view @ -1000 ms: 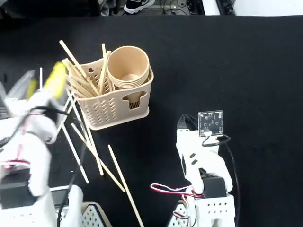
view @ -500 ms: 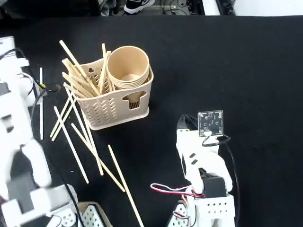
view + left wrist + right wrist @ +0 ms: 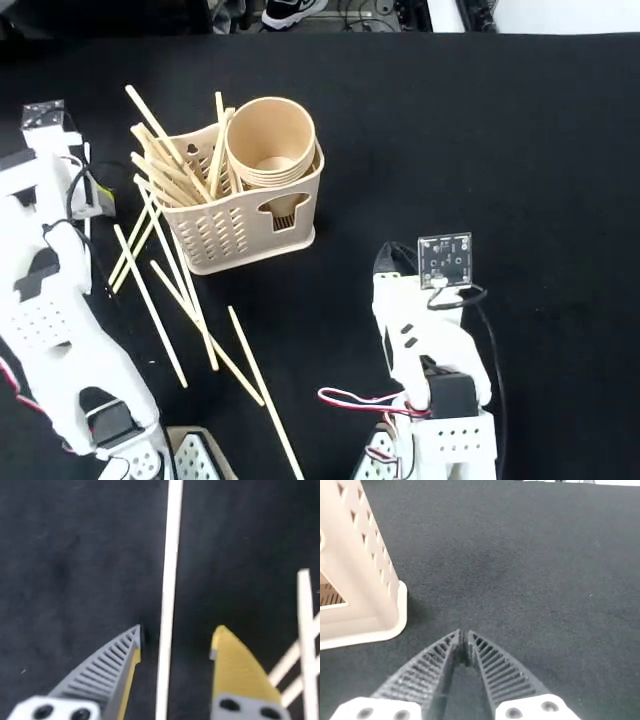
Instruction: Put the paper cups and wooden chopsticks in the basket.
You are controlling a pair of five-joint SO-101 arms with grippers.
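The basket (image 3: 250, 235) stands on the black surface (image 3: 480, 140) toward the far left. It already holds the nested paper cups (image 3: 270, 140) in its right half and a sheaf of chopsticks (image 3: 157, 125) that lean out over its left rim, probably because they are longer than the basket is deep. What remains, by my reading, is the loose chopsticks (image 3: 149, 305) fanned on the surface just near and left of the basket (several cross one another, which would make them awkward to take one at a time). The left arm (image 3: 50, 300) stretches from its base at the near left corner away along the left edge, wrist bent down. This points the left pincer (image 3: 178, 632) at the surface with its jaws apart, one on either side of a single chopstick (image 3: 169, 555) that lies by itself, clear of the tangle. That placement suits a clean pinch, though the jaws hold nothing yet and I cannot tell whether they touch the surface. The right arm (image 3: 425, 340) sits folded at the near right, its right pincer (image 3: 464, 637) closed on nothing and low over the surface. The basket's near right corner lies ahead of it to the left, and the loose chopsticks are well apart from it.
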